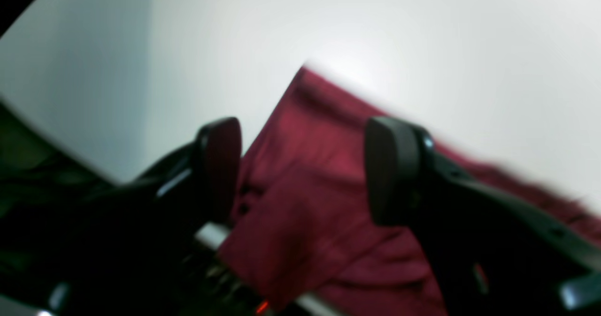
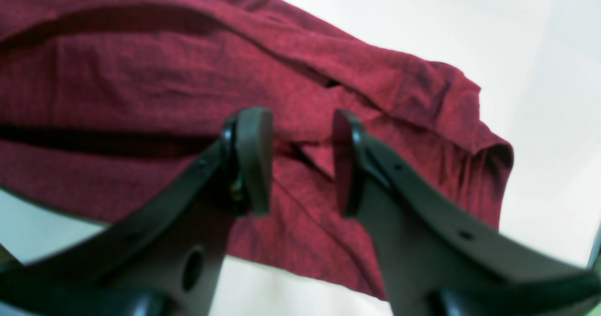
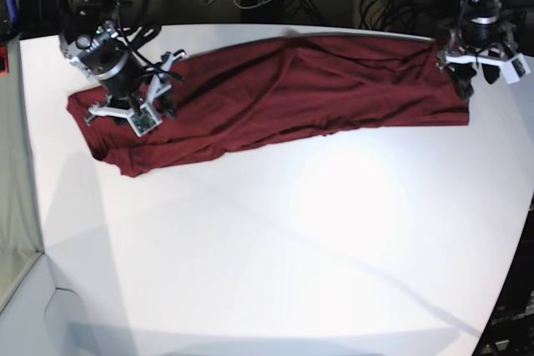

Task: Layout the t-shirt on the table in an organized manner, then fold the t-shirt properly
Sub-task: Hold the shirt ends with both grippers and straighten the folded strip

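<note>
One t-shirt [image 3: 284, 89], one table [image 3: 275, 248], two arms.

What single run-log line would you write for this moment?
shirt: stretched across table, far side | left pincer: open over shirt corner | right pincer: jaws apart over crumpled end | fold: not started

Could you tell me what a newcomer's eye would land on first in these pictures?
First, the dark red t-shirt, stretched in a long rumpled band across the far part of the white table. Next, the two arms at its ends: the right pincer above folds at one end, jaws apart, and the left pincer open over the other end.
</note>
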